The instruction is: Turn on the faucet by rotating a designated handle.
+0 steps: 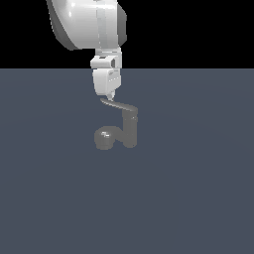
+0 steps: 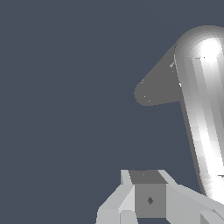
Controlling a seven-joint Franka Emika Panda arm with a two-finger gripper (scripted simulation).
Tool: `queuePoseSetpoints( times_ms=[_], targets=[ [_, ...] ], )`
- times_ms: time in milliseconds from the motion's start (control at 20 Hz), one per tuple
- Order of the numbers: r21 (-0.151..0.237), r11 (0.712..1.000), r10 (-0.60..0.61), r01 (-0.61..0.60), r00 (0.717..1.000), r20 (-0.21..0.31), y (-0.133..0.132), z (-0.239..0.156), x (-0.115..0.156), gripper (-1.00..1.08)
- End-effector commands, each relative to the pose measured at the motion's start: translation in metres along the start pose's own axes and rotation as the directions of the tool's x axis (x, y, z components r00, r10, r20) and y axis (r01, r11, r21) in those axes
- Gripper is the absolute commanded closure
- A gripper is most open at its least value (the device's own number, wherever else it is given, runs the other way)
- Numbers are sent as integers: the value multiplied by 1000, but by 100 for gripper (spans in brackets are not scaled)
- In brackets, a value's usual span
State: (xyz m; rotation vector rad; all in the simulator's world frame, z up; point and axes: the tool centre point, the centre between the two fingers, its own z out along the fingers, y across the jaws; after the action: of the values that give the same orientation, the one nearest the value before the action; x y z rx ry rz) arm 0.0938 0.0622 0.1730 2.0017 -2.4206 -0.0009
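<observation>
Surface [image 1: 198,198]: flat, matte slate-blue plane filling the lower part of the exterior view, untextured, under a black band of background.
Arm [image 1: 87,22]: bulky, rounded, glossy white shell with grey shading, coming down from the top of the exterior view.
Gripper [image 1: 110,95]: blocky white hand narrowing downward, its tip right at the free end of the handle; contact looks likely but cannot be confirmed. In the wrist view it shows as pale grey faceted blocks [image 2: 148,199]. Whether the jaws are spread or closed cannot be told from either view.
Faucet [image 1: 130,130]: small, dull grey metal fixture standing on the surface near the middle of the exterior view, just below the gripper. Upright cylindrical post; a curved spout bends toward the exterior view's left into a rounded, glossy head with a bright highlight.
Handle [image 1: 119,105]: thin, flat, slightly curved grey blade atop the post, reaching toward the exterior view's left and slightly up.
Wrist view close-up: a smooth rounded metallic tube with a strong white sheen, beside a flat, matte grey blade with a rounded tip.
</observation>
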Motion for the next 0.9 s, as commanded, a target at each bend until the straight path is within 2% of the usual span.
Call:
queuePoseSetpoints(
  times_ms=[0,850],
  targets=[
    [0,1000,-1,1,1000,0,5,0,-1,108],
    [0,1000,0,0,1000,0,52,0,-9,108]
  ],
)
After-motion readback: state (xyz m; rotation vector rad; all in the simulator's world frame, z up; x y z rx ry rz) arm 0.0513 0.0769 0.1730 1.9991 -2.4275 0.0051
